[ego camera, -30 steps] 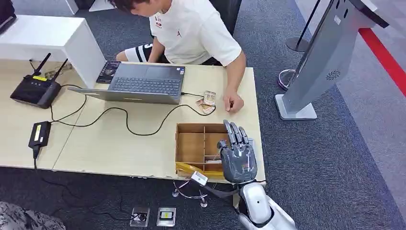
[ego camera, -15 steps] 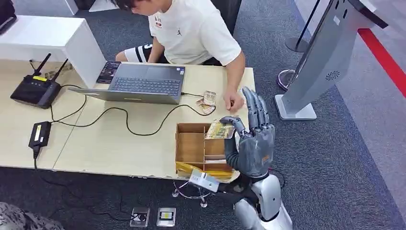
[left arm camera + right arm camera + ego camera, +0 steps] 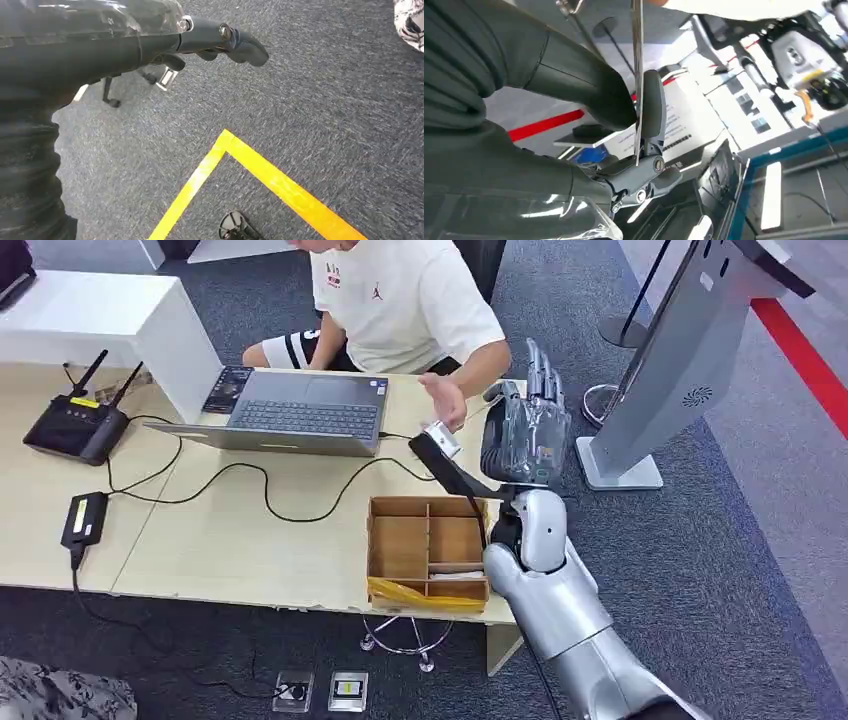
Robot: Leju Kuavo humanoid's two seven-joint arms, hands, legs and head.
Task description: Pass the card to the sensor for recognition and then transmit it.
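On the pale wooden counter (image 3: pixel 250 540), going from its left end, sit a black plastic router with two stub antennas (image 3: pixel 75 425), a black power brick (image 3: pixel 83 518) trailing a thin black cable (image 3: pixel 265 502), and an open grey laptop (image 3: pixel 290 415) with a dark booklet (image 3: pixel 226 389) beside its back corner. A white boxy stand (image 3: pixel 120 325) rises behind the router. Nearer the right end stands a shallow brown wooden box split into compartments (image 3: pixel 428 545), with a crinkled yellow wrapper (image 3: pixel 425 595) along its front wall. A person in a white T-shirt (image 3: pixel 405 305) sits behind the counter, one open hand (image 3: pixel 443 400) held above it.

The right robot hand (image 3: pixel 525 415), grey and glossy with dark ribbed fingers pointing up, is raised just beside that person's hand. In the right wrist view a thin card seen edge-on (image 3: pixel 638 75) is pinched between the thick grey thumb (image 3: pixel 579 82) and a darker finger; its face cannot be read from this angle.

To the right, a slanted silver-grey kiosk on a flat base (image 3: pixel 670 360) stands on coarse blue-grey carpet (image 3: pixel 720 570), with a red stripe (image 3: pixel 800 350) beyond.

The left robot hand (image 3: pixel 210 42) hangs over the carpet and a yellow tape corner (image 3: pixel 225 145), fingers open and holding nothing.
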